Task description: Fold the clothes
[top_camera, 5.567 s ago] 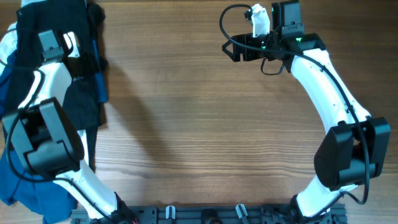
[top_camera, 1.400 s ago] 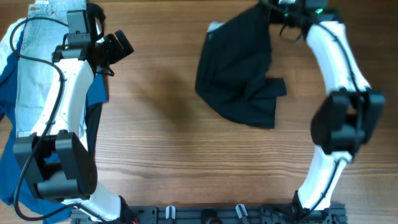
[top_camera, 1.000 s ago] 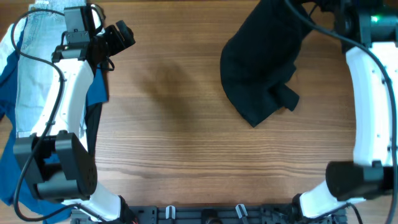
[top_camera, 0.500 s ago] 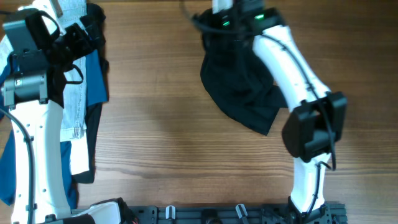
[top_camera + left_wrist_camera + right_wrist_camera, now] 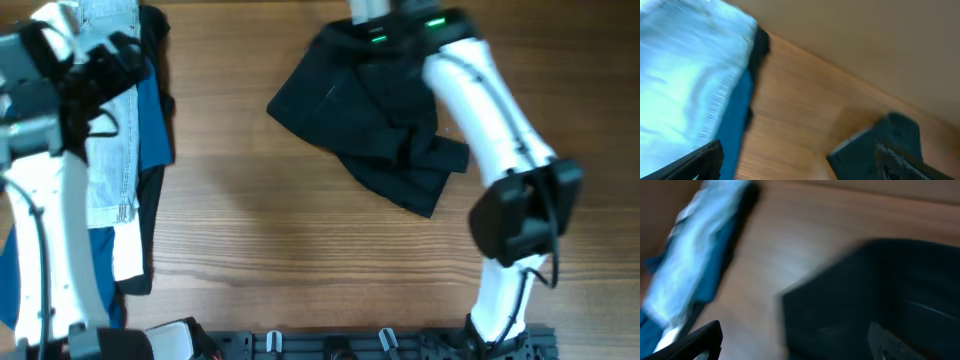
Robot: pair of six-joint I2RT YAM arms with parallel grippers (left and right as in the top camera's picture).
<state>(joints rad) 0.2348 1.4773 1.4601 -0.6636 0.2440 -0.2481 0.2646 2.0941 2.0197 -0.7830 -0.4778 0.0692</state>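
Black shorts (image 5: 370, 130) lie crumpled beneath the right end effector (image 5: 797, 342), its fingers (image 5: 695, 340) spread wide

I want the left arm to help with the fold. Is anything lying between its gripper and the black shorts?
Nothing visible does. Only bare table lies between the left gripper and the black shorts. The pile of other clothes lies beneath that gripper, apart from the shorts.

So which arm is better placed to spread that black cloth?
Probably right: the right tool sits over the black thin-fabric shorts; the left tool is away above the light-blue denim garment.
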